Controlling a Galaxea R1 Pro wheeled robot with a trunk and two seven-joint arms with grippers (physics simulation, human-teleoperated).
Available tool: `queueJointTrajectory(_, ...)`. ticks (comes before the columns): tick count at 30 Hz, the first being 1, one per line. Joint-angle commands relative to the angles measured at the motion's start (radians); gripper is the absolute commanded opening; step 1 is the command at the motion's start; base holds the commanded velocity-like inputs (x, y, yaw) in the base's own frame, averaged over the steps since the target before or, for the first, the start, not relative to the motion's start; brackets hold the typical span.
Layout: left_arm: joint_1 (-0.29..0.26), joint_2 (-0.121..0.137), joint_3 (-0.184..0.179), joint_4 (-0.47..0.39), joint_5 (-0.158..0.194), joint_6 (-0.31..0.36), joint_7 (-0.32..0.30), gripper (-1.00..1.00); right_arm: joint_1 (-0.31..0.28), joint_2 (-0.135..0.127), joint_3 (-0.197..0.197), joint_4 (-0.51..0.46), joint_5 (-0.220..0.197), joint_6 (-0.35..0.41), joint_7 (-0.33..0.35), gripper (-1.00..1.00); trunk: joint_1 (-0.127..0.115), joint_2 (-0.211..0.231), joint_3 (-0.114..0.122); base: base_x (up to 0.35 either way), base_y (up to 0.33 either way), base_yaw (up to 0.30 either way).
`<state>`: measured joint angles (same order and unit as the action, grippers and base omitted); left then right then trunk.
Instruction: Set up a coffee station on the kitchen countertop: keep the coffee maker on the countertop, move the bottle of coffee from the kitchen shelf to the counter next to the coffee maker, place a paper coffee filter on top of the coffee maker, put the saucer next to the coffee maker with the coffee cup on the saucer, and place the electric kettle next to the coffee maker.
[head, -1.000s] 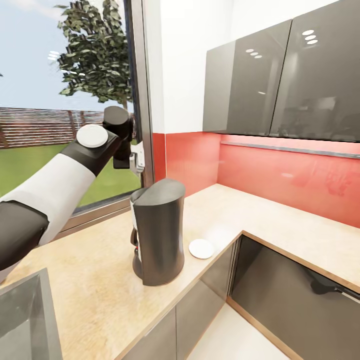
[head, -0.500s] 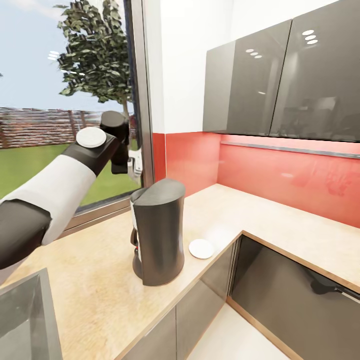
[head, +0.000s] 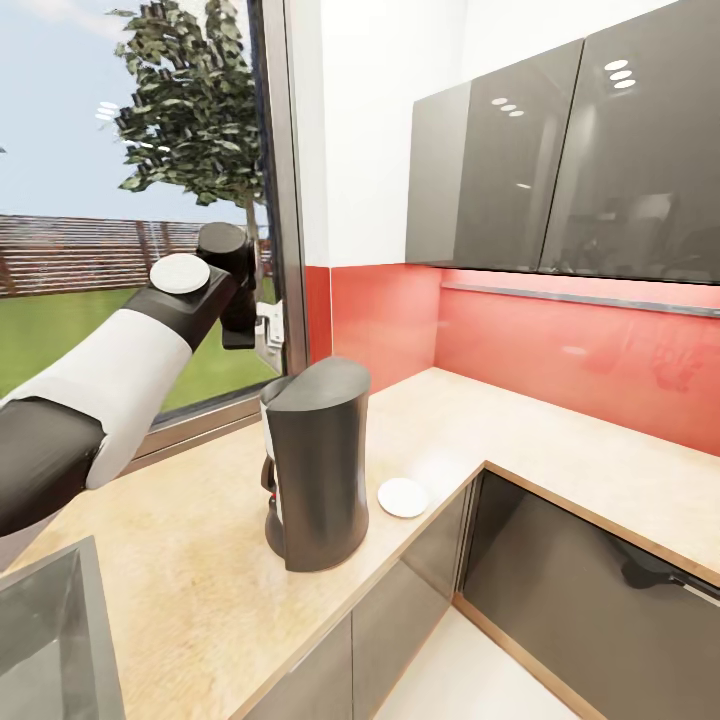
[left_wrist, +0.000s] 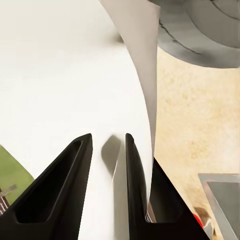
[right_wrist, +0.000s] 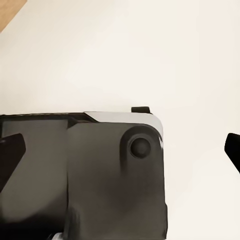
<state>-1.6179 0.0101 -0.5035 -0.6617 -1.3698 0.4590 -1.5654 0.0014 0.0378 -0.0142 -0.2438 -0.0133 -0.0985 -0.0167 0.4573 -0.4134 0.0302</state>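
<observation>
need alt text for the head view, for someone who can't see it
A tall dark grey coffee maker stands on a light wood countertop with a small white saucer beside it. The robot's left arm is raised toward the window behind. Grey wall cabinets hang above a red backsplash.

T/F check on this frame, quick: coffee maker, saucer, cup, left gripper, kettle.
1. The coffee maker stands on the countertop. True.
2. The saucer lies flat on the countertop beside the coffee maker. True.
3. A cup sits on the saucer. False: the saucer is bare.
4. The left gripper holds a white paper filter, raised above the countertop near the window. True.
5. A filter already rests on top of the coffee maker. False: its top is bare.
6. A glass kettle stands between the coffee maker and the saucer. False: nothing stands between them.
</observation>
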Motion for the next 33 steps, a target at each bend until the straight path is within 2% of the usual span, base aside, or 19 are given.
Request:
queueJointTrajectory(1, -0.001, 0.001, -0.004, -0.001, -0.002, 0.007, -0.005, -1.0, 0.0, 0.0, -0.001, 0.0, -0.001, -0.003, -0.002, 1.0, 0.0, -0.001, 0.0, 0.0, 0.0, 0.0)
queueJointTrajectory(12, -0.006, -0.007, 0.012, -0.002, -0.002, 0.007, -0.005, -1.0, 0.0, 0.001, -0.001, 0.0, -0.001, -0.003, -0.002, 1.0, 0.0, -0.001, 0.0, 0.0, 0.0, 0.0)
queueJointTrajectory(16, 0.017, -0.007, 0.021, -0.005, -0.002, 0.021, 0.0, -1.0, 0.0, 0.007, -0.007, -0.005, -0.024, -0.005, -0.003, 1.0, 0.0, -0.001, 0.0, 0.0, 0.0, 0.0)
queueJointTrajectory(22, 0.036, -0.006, 0.02, -0.004, -0.002, 0.022, -0.005, -1.0, 0.0, 0.01, -0.008, -0.006, -0.004, -0.005, -0.003, 1.0, 0.0, -0.001, 0.0, 0.0, 0.0, 0.0)
queueJointTrajectory(33, 0.039, -0.005, 0.022, -0.004, -0.002, 0.023, -0.005, -1.0, 0.0, 0.005, -0.009, -0.009, -0.062, -0.003, -0.003, 1.0, 0.0, -0.001, 0.0, 0.0, 0.0, 0.0)
